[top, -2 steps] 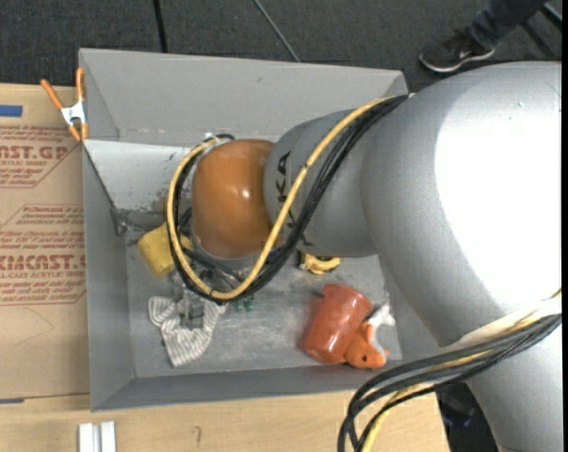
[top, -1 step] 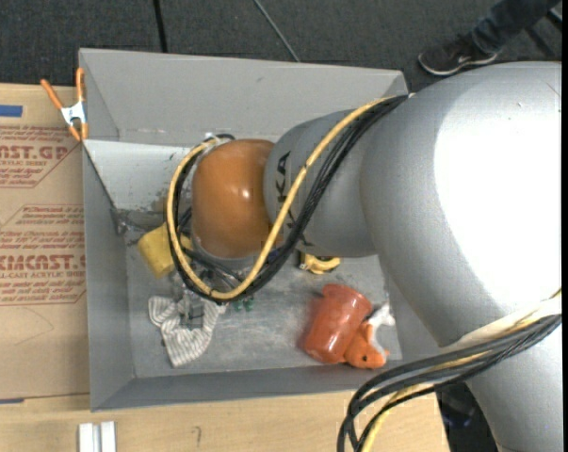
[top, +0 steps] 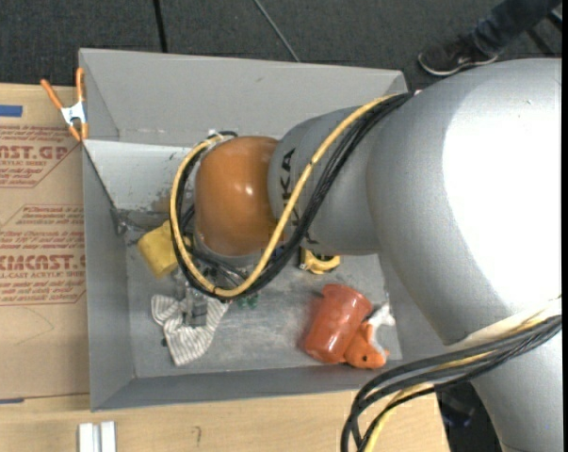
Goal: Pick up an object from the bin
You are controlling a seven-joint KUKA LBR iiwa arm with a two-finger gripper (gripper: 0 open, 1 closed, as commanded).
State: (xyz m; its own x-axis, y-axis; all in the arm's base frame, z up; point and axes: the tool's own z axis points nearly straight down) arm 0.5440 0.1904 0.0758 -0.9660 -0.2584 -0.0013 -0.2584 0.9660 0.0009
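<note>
Grey bin [top: 255, 92] below, and the gripper [top: 195, 307] hangs right over the crumpled white cloth [top: 183, 340] in the lower-left corner, its spread impossible to tell beneath the orange wrist cover [top: 232, 191].

Silver arm [top: 472, 186] from the right, orange-capped wrist [top: 232, 196] downward, cables [top: 177, 217] around it.

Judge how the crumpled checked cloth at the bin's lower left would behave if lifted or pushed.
The checked cloth lies bunched in folds, so it is probably floppy and would hang limp when lifted. It looks thin, so likely light. Lying low on the bin floor, it would likely bunch, not roll, if pushed.
</note>
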